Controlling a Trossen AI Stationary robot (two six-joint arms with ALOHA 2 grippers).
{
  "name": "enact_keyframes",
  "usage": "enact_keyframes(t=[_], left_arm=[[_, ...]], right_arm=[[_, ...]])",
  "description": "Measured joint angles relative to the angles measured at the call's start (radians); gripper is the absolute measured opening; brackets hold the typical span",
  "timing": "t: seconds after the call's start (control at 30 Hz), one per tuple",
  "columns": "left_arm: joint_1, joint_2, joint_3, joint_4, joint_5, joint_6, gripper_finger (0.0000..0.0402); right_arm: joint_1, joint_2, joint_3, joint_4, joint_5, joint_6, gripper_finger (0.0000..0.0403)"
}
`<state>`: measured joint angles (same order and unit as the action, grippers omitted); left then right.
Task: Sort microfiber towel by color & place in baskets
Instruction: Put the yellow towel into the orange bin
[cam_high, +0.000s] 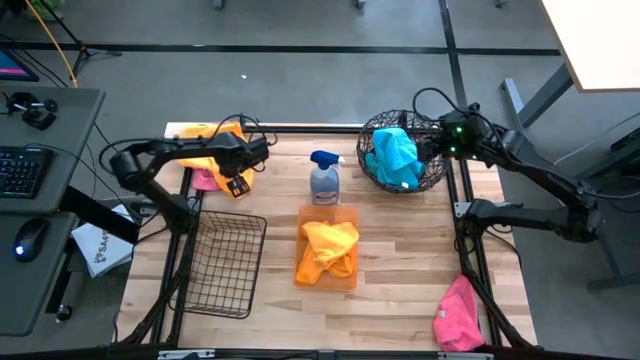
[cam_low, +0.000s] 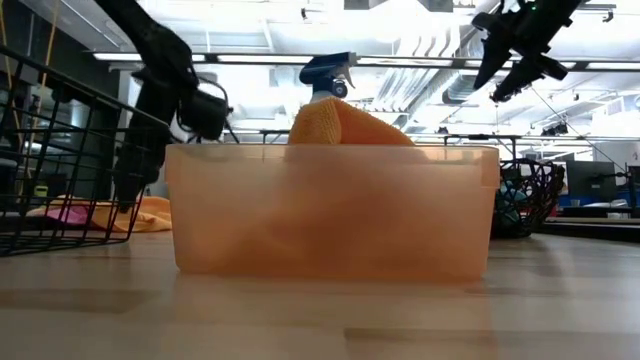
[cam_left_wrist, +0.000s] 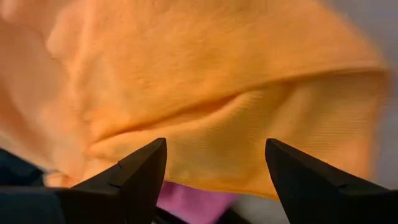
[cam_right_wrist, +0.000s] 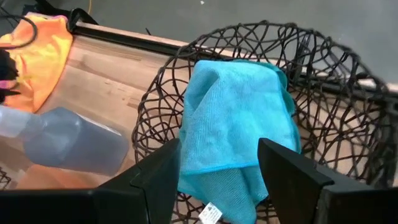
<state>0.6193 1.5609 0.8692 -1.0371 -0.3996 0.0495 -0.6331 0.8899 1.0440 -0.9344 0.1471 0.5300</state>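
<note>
An orange towel lies bunched at the table's far left corner, over a pink towel. My left gripper hangs open just above them, slanting down, and the orange towel fills its wrist view. Whether the fingers touch the cloth I cannot tell. My right gripper stands open above the round wire basket, which holds a teal towel. The orange plastic bin holds an orange towel. The black wire-grid basket stands at the near left. Another pink towel lies at the near right.
A blue-capped spray bottle stands upright between the orange bin and the table's far edge, left of the round basket. Bare wood shows on the near middle of the table. A desk with a keyboard stands off the table's left side.
</note>
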Motion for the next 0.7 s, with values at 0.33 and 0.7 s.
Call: enact_keyframes(t=[0.33, 0.7], left_arm=[[0.029, 0.083, 0.0, 0.031, -0.077, 0.122, 0.0194], [0.021, -0.058, 0.092, -0.04, -0.094, 0.076, 0.0003]], right_arm=[[0.001, 0.041, 0.0, 0.0, -0.032, 0.039, 0.0211], [0.001, 0.039, 0.0, 0.005, -0.034, 0.014, 0.0211]])
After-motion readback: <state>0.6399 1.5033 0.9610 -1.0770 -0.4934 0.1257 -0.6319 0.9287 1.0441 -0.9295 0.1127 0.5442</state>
